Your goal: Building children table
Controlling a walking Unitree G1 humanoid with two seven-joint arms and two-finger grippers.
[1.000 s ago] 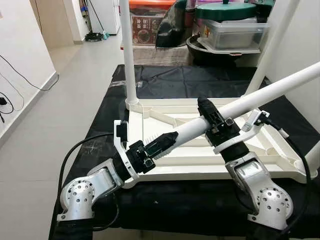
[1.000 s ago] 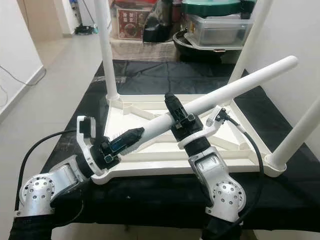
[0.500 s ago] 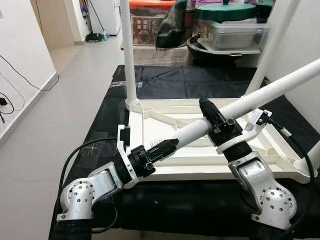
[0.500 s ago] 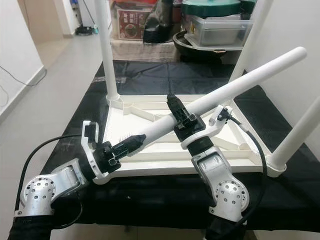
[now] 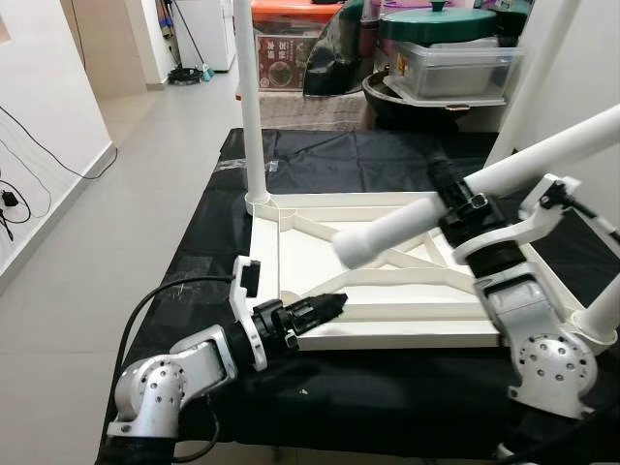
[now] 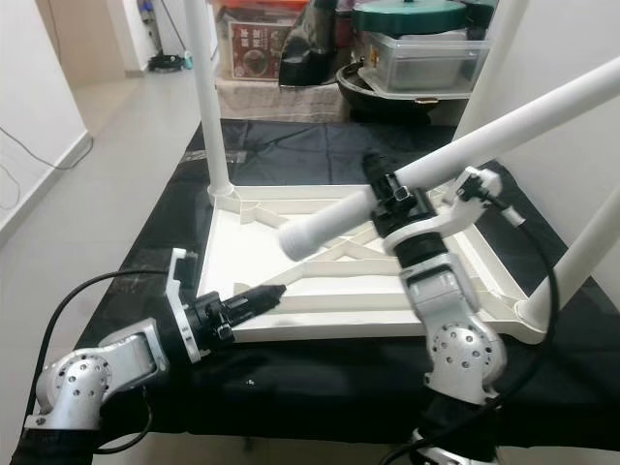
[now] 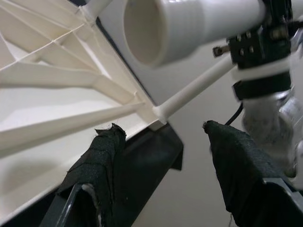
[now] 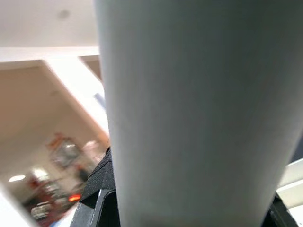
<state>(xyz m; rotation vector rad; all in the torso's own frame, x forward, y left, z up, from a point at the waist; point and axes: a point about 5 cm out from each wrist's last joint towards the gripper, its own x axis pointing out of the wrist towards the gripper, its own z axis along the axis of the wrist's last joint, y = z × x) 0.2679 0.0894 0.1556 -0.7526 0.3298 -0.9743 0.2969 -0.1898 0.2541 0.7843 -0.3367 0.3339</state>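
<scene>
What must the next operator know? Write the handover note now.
Left claw: open, empty, low by the front-left corner of the tabletop.
Right claw: shut on the loose leg, holding it tilted above the tabletop.
The tabletop lies upside down on the black cloth.
Done: three legs stand in their corners.
Left: seat the loose leg, probably at the front-left corner.

We see a black sheet (image 5: 329, 155) on the work table, a clear storage box (image 5: 455, 63) under a green lid (image 5: 438, 21) behind it, a wall cable (image 5: 29, 145) at left.
</scene>
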